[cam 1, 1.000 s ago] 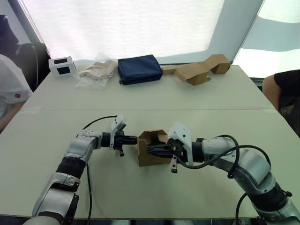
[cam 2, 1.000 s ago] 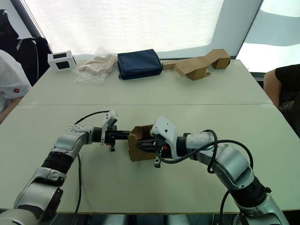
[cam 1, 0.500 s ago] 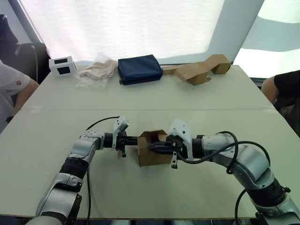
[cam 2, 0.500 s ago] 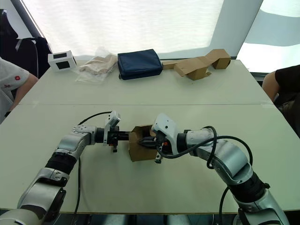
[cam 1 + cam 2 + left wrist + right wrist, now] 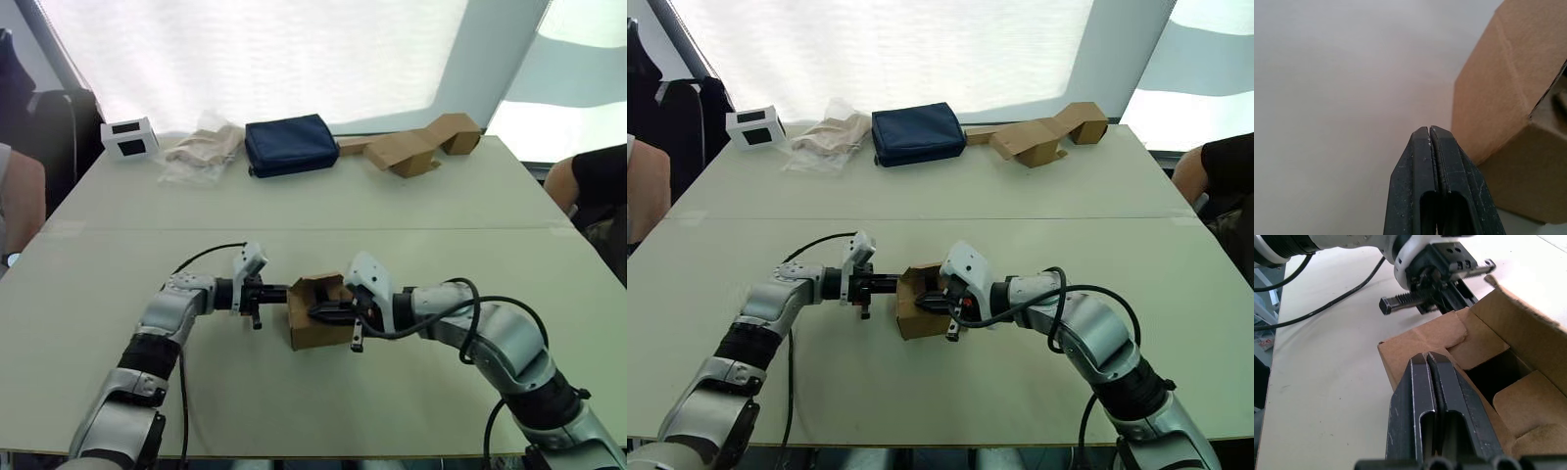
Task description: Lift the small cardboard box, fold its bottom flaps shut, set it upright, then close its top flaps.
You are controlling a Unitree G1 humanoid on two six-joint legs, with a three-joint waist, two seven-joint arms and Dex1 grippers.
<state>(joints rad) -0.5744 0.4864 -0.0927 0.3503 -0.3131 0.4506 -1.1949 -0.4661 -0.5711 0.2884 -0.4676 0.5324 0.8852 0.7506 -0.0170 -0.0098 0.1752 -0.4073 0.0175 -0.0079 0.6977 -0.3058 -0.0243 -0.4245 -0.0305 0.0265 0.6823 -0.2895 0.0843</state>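
Note:
The small cardboard box (image 5: 315,328) stands on the table near the front, its top open. Its top flaps (image 5: 1450,332) are partly folded inward over a dark opening. The bottom flaps are hidden under the box. My left gripper (image 5: 284,292) is shut and points at the box's left wall, its tip at or nearly on the cardboard. In the left wrist view the box (image 5: 1508,107) sits just beside the shut fingers (image 5: 1420,161). My right gripper (image 5: 316,313) is shut, and its fingers (image 5: 1422,396) reach across the box top from the right.
Along the far side of the table (image 5: 323,201) lie a white device (image 5: 130,137), a plastic bag (image 5: 203,150), a navy pouch (image 5: 291,144) and folded cardboard (image 5: 423,145). One person's arm (image 5: 20,201) is at the left edge, and another person (image 5: 588,186) is at the right.
My right gripper has slid a little further left over the box top. The left gripper has stayed put. The person on the left has drawn back.

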